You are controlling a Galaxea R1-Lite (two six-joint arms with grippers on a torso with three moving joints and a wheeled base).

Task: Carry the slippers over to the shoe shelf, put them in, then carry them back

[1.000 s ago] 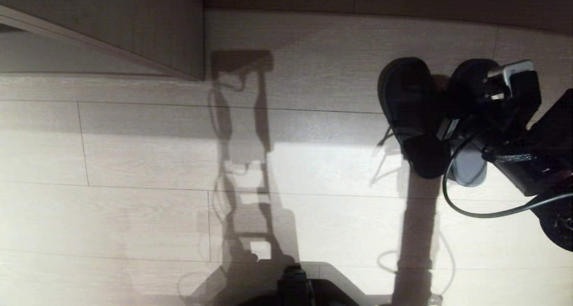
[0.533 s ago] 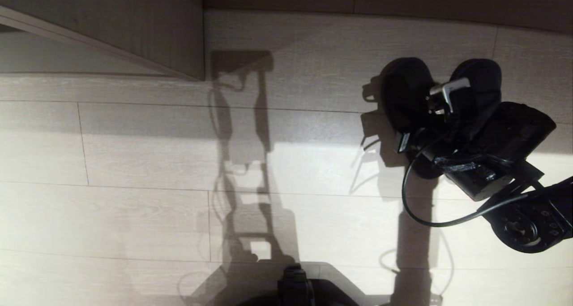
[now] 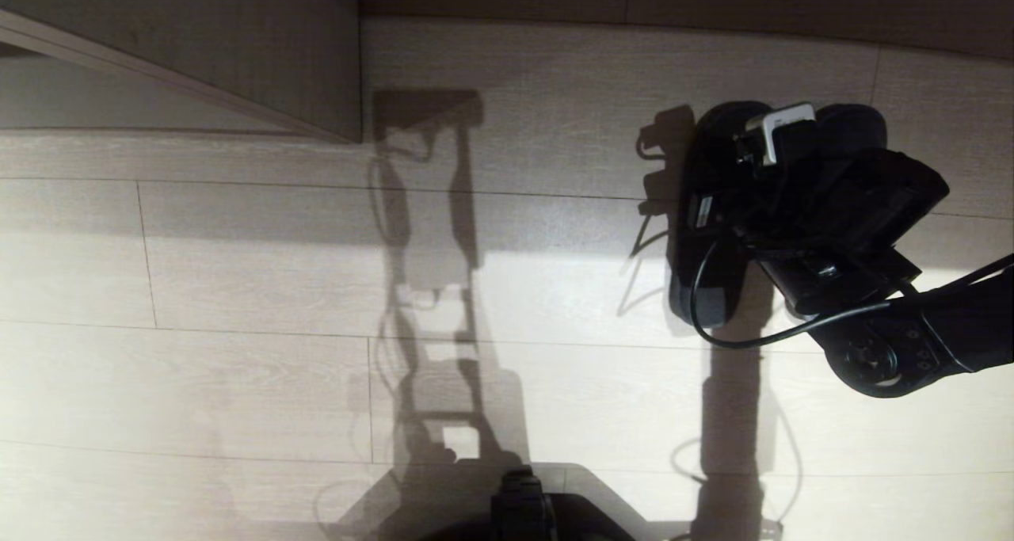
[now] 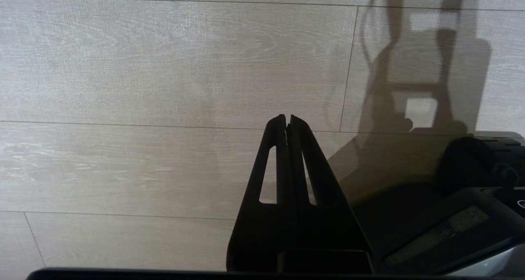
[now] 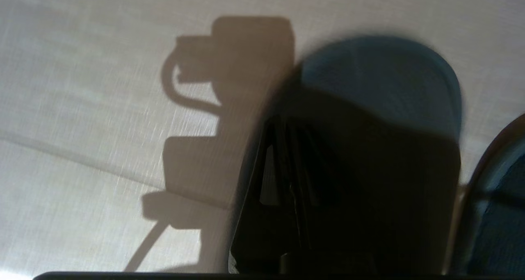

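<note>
Right hand (image 5: 289, 157) is seen fully closed; whether it touches the near slipper's band can't be told. It hangs over the pair of flat slate-grey fabric slide slippers (image 3: 705, 224), lying side by side on the pale wood-plank floor (image 3: 238, 287). Left hand (image 4: 287, 122) is parked, closed and empty, by the base. No shoe shelf can be made out for certain; a beige laminate panel (image 3: 261, 42) stands well apart. Which leg of the carry this is can't be judged.

Right end effector (image 5: 287, 157) closed, arm reaching forward; left end effector (image 4: 288, 122) closed.
</note>
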